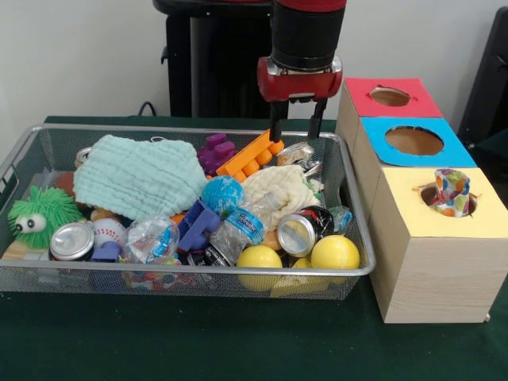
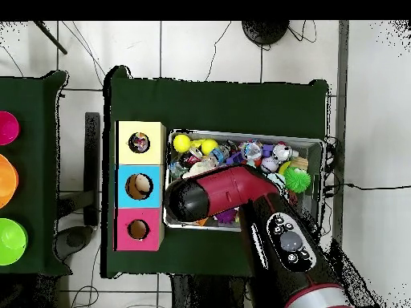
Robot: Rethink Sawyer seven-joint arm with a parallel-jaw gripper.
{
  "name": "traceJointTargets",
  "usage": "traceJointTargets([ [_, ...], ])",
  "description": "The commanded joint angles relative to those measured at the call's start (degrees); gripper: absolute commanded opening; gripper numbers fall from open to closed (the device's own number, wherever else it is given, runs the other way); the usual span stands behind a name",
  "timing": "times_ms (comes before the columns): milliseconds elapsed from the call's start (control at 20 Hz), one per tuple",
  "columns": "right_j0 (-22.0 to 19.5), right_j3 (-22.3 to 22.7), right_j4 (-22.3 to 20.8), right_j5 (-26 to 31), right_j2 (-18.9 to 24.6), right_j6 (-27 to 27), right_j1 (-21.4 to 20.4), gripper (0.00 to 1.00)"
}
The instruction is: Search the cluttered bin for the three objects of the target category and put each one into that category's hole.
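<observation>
One arm point(image 1: 308, 32) vertical, hand point(image 1: 297, 127) released, empty, above bin point(image 1: 190, 270) far rim, nr orange brick point(image 1: 252, 155).

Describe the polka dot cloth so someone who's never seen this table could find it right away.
Start at the row of three boxes right of the wire-mesh basket in the front view and take the nearest, yellow-topped box. The polka dot cloth sticks up out of its round hole. Unlike the basket's plain mint-green cloth, it is white with multicoloured dots.
</observation>
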Motion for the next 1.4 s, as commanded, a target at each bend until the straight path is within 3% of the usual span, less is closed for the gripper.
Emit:
traceJointTargets([
  [50, 0.90, -6.64, 0.42, -4.79, -4.07, 8.96, 5.24, 1.00],
  [450, 4.18, -12.33, 0.86, -7.19, -6.57, 9.99, 10.57, 1.00],
  [750, 5.17, -14.11, 1.42, -8.42, -8.15, 9.35, 12.50, 1.00],
  [1050, 5.48, -13.61, -0.41, -16.38, -11.07, 10.92, 16.99, 1.00],
  [1400, 5.71, -11.23, -0.22, -20.28, -13.74, 9.33, 18.24, 1.00],
])
